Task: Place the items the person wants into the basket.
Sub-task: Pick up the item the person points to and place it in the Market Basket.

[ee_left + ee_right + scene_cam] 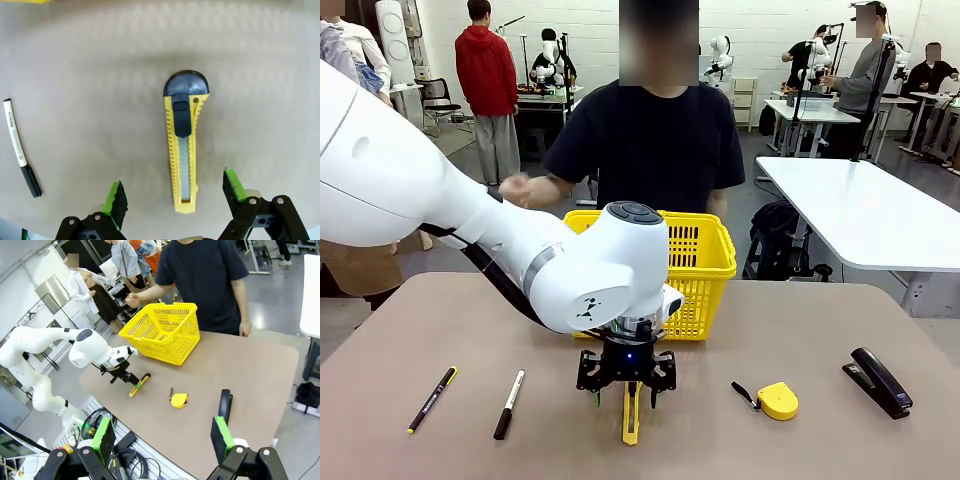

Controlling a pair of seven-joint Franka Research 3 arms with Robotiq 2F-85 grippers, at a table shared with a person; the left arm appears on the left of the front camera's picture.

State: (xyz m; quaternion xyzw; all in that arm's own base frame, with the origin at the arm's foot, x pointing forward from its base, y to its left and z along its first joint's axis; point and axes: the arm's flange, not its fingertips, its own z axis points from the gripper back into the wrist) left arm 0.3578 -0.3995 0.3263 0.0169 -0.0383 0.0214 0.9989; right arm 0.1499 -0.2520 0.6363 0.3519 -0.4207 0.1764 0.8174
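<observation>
Left claw (173, 189) wide astride utility knife (182, 150), pads (115, 196) clear of it, knife whole from the wrist, far end hidden under claw from front, right claw (162, 435) wide, empty

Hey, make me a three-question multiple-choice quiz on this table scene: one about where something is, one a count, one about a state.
1. Where is the utility knife?
A) lifted off the table in a grip
B) flat on the table, between the fingers of the left end effector
C) standing on end

2. How many writing tools lie on the table?
A) one
B) two
C) four

3. The left end effector is:
A) open
B) shut on the utility knife
C) shut on nothing

Answers:
1 B: the left wrist view shows it lying flat between the green pads, with a gap on each side.
2 B: the front view shows the pen and the marker.
3 A: its fingers stand wide apart on either side of the utility knife.
</observation>
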